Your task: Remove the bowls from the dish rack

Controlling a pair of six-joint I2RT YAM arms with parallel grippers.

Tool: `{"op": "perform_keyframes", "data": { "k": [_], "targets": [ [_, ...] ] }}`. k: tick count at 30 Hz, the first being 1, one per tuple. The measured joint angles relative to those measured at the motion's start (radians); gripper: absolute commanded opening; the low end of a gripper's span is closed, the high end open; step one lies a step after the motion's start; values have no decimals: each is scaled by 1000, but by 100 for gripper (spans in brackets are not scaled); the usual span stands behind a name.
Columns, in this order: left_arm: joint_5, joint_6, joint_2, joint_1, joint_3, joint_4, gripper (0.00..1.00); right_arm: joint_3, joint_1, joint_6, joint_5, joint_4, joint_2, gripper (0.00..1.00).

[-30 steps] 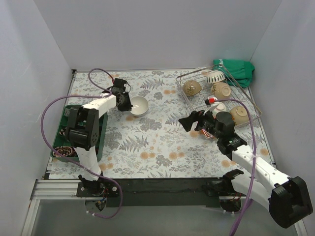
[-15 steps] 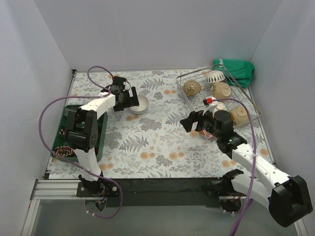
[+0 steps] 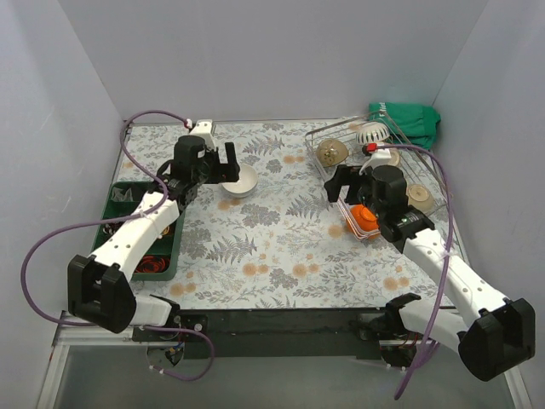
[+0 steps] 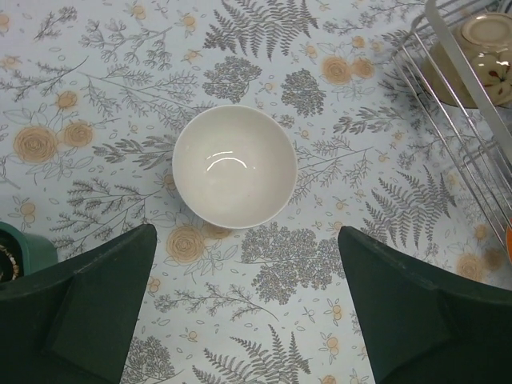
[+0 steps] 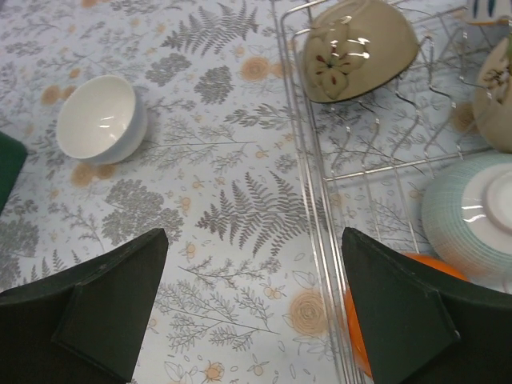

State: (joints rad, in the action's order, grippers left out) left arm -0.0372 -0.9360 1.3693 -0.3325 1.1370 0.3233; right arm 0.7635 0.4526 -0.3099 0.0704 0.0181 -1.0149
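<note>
A white bowl [image 4: 234, 166] stands upright on the floral tablecloth, free of my left gripper [image 4: 246, 240], which hangs open well above it. In the top view that bowl [image 3: 239, 180] sits right of the left gripper [image 3: 220, 170]. The dish rack [image 3: 423, 182] at the far right holds a tan flowered bowl [image 5: 360, 48], a pale teal bowl [image 5: 472, 212], an orange bowl [image 3: 364, 217] and a striped white bowl [image 3: 372, 132]. My right gripper [image 5: 254, 240] is open and empty over the rack's left rim [image 5: 308, 152].
A green compartment tray [image 3: 113, 202] lies at the left table edge under the left arm. A green cloth [image 3: 409, 119] is bunched behind the rack in the far right corner. White walls enclose the table on three sides.
The left gripper opened and let go of the white bowl, which now stands on the cloth, then drew back. The right gripper moved away from me toward the rack's left rim.
</note>
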Motion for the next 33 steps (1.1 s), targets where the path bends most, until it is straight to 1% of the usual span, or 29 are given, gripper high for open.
{"op": "perform_keyframes", "data": {
  "k": [4, 8, 14, 22, 29, 33],
  "targets": [
    [-27, 52, -68, -54, -74, -52, 98, 66, -43, -8, 56, 74, -51, 99],
    [-87, 97, -119, -94, -131, -92, 98, 117, -105, 4, 103, 130, -109, 99],
    [-146, 119, -154, -116, -140, -127, 98, 221, -156, 50, 222, 177, -214, 98],
    [-180, 121, -162, -115, -146, -153, 98, 400, -157, 108, 388, 203, -426, 99],
    [-184, 120, -165, -116, -149, -167, 98, 615, -158, 171, 568, 249, -674, 98],
    [-184, 118, -177, -116, -149, -169, 98, 718, -158, 189, 642, 281, -796, 99]
  ]
}}
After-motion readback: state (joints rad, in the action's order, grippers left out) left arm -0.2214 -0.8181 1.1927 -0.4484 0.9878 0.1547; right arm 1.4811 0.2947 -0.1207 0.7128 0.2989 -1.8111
